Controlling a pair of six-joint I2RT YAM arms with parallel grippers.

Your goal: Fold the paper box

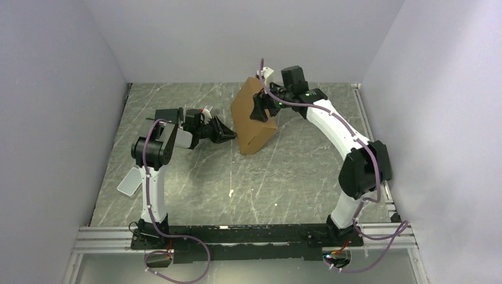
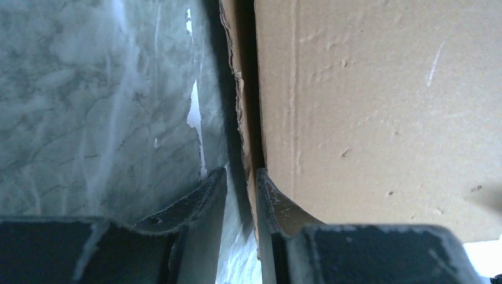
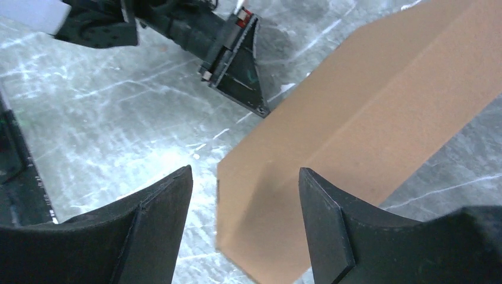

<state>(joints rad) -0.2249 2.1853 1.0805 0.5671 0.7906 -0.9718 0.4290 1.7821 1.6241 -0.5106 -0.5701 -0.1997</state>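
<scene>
Since the leaning brown corrugated cardboard box (image 1: 253, 121) needs bracing, left end effector (image 2: 241, 174) narrowly straddles its edge, grip unclear; right end effector (image 3: 245, 170) gapes wide.

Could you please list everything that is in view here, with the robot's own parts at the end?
Brown cardboard paper box: one, plain brown, standing tilted at the far middle of the table, between the two grippers.
Pale translucent plastic piece: one, whitish, on the table's left side beside the left arm; I cannot tell what it is.
Small white scrap: one, white, mid-table, nearer than the box.
Marbled table top: one, grey-green with pale veins.
Left gripper: one, black, fingers either side of the box's left edge; whether they grip it is unclear.
Right gripper: one, black, fingers spread open at the box's right side.
</scene>
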